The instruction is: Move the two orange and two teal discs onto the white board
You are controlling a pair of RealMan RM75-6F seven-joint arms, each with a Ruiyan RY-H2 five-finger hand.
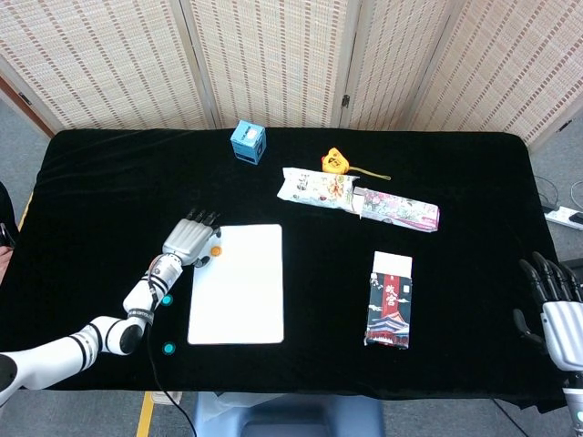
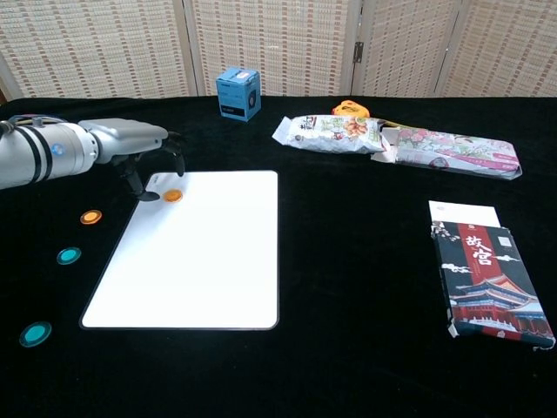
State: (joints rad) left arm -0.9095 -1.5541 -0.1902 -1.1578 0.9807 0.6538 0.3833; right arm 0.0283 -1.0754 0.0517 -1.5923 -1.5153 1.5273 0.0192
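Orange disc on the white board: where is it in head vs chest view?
Head view: orange disc at the white board's far-left corner, beside the left hand.
Chest view: same corner, just right of the hand.
Shared landmark: blue box behind the board.

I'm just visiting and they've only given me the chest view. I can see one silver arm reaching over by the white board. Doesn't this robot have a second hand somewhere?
Observer: Yes. The head view shows the right hand over the right end of the black-clothed table, with its fingers apart and holding nothing.
Visitor: And what's the orange thing peeking out behind the snack packets at the back?
Observer: From above it is a small yellow-orange tape measure, with a thin strip trailing out to the right behind the printed snack packet.
Visitor: Is there anything past the table that I'm missing?
Observer: A white power strip with cables lies on the grey floor off the right side.
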